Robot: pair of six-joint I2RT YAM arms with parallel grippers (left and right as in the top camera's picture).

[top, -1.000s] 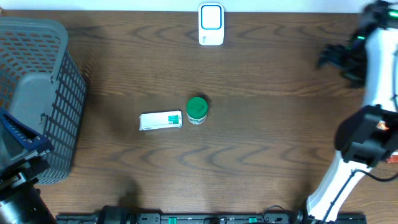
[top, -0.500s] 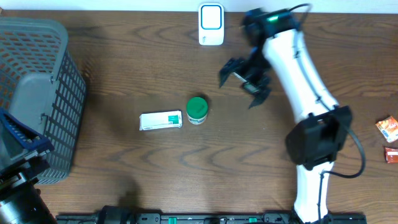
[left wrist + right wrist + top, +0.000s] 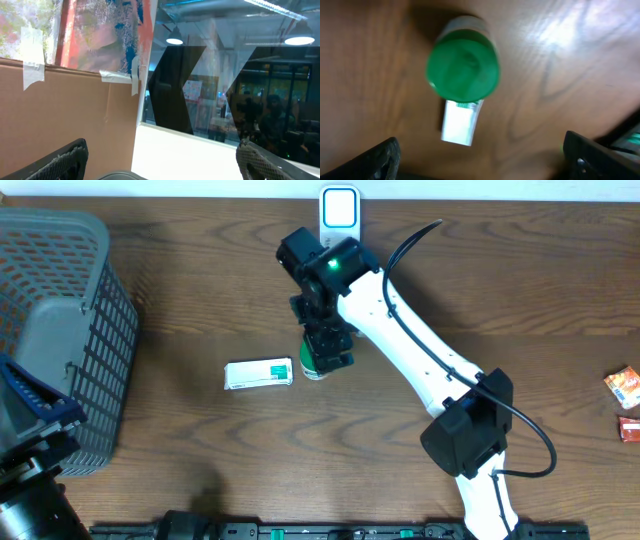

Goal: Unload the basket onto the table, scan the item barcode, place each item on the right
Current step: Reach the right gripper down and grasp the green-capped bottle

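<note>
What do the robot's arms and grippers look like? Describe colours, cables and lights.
The right arm has white links, black joints, a black cable and a green light near its wrist. The left gripper and right gripper have dark fingers.

Two packets (image 3: 624, 387), one jar (image 3: 462, 65), box (image 3: 259, 374), scanner (image 3: 340, 220), basket (image 3: 112, 340)

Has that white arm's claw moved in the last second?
Yes. The right gripper swung left from the right edge of the table to the middle, near the white scanner, above the green-lidded jar.
</note>
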